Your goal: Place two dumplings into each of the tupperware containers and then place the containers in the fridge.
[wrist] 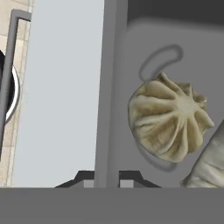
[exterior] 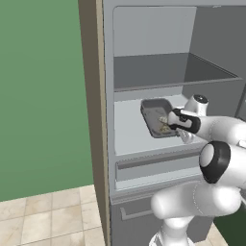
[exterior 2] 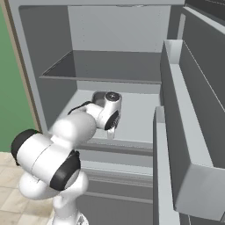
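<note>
Fingers (wrist: 107, 178) straddle the dark grey container's (exterior: 154, 111) wall, pinching it for carrying | 2 dumplings (wrist: 168, 122) lie inside, so filling seems done | container rests on fridge shelf (exterior: 126, 129), ready for release.

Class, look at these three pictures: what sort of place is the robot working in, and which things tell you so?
Probably a kitchen: an open fridge with pale grey shelves, a dark grey tupperware container holding dumplings on its shelf, and a tiled floor.
</note>
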Motion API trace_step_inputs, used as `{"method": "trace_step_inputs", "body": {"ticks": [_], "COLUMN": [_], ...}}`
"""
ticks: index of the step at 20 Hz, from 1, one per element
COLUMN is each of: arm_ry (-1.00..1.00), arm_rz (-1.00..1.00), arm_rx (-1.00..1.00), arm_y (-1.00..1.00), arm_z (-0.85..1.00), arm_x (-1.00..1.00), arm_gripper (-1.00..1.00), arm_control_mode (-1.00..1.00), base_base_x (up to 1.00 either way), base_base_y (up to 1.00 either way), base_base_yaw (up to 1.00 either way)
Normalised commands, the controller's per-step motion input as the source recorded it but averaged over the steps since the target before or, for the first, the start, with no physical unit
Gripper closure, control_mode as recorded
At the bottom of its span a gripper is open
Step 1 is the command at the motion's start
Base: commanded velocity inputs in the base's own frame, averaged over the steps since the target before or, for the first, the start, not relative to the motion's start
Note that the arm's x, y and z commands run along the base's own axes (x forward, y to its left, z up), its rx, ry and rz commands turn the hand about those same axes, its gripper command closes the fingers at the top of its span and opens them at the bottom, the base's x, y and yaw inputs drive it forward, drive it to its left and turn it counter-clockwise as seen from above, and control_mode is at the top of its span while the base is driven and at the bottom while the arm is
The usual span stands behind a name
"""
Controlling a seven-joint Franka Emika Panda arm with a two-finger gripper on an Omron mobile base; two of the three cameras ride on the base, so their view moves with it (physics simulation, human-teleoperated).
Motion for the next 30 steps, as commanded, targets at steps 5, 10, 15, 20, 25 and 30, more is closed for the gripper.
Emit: {"method": "trace_step_inputs", "body": {"ticks": [5,10,15,20,25,30], "arm_ry": [0.0,-0.02,-0.17,-0.12,0.0,0.02], "arm_rz": [0.0,0.0,0.0,0.0,-0.03,-0.23], "arm_rx": [0.0,0.0,0.0,0.0,0.0,0.03], "arm_y": [0.01,0.0,0.0,0.0,0.13,0.34], "arm_z": [-0.01,0.0,0.04,0.39,0.63,0.27], "arm_x": [0.02,0.0,-0.18,-0.37,-0.46,-0.84], "arm_gripper": [-1.0,-1.0,-1.0,-1.0,-1.0,-1.0], "arm_control_mode": [-1.0,-1.0,-1.0,-1.0,-1.0,-1.0], "base_base_x": [0.0,0.0,0.0,0.0,0.0,0.0], "base_base_y": [0.0,0.0,0.0,0.0,0.0,0.0], "base_base_yaw": [0.0,0.0,0.0,0.0,0.0,0.0]}}
